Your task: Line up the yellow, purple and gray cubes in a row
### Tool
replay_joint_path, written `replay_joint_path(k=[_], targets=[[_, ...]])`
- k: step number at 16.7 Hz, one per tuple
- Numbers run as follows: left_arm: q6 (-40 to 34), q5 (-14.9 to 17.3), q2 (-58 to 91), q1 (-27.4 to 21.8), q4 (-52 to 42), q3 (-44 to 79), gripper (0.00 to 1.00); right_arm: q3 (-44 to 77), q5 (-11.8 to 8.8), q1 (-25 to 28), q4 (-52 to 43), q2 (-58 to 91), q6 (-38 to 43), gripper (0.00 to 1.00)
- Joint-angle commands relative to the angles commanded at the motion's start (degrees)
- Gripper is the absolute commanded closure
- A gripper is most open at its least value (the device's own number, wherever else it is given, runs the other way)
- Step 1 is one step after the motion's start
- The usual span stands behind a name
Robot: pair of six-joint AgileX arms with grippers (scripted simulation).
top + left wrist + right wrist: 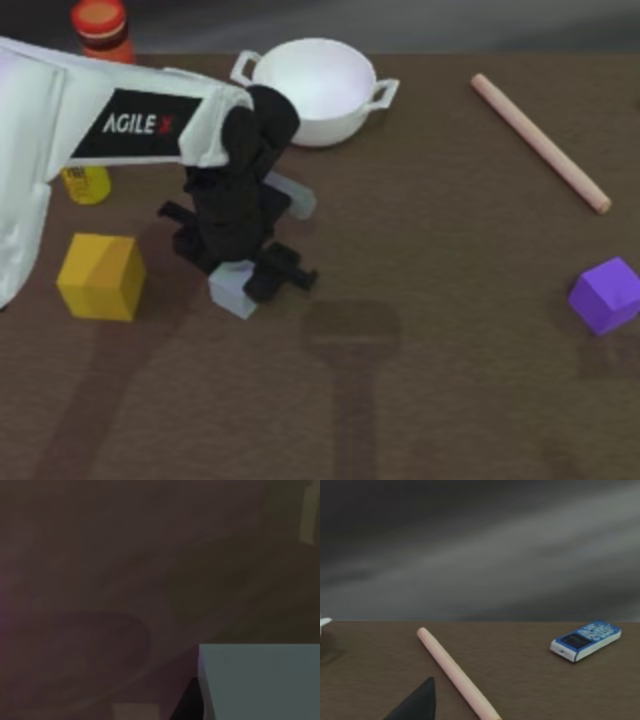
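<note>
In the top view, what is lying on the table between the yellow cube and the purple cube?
In the top view, the gray cube lies between the yellow cube and the purple cube, with the left gripper on it. The remaining stretch is bare.

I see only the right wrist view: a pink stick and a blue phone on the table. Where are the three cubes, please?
Observer: The top view shows the yellow cube at the left side of the table.
Operator: And the purple one?
Observer: The purple cube sits alone at the far right edge.
Operator: Then the gray?
Observer: The gray cube is just right of the yellow one, directly under the left claw.
</note>
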Motion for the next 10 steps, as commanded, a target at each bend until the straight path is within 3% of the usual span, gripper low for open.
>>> replay_joint_path(k=[5, 10], targets=[[-0.02, 0.17, -2.18, 0.06, -1.66, 1.28, 1.0, 0.0, 0.0, 0.0, 0.0, 0.0, 0.0, 0.0], [-0.21, 0.13, -6.06, 0.9, -11.3, 6.37, 1.0, 0.0, 0.0, 0.0, 0.0, 0.0, 0.0, 0.0]])
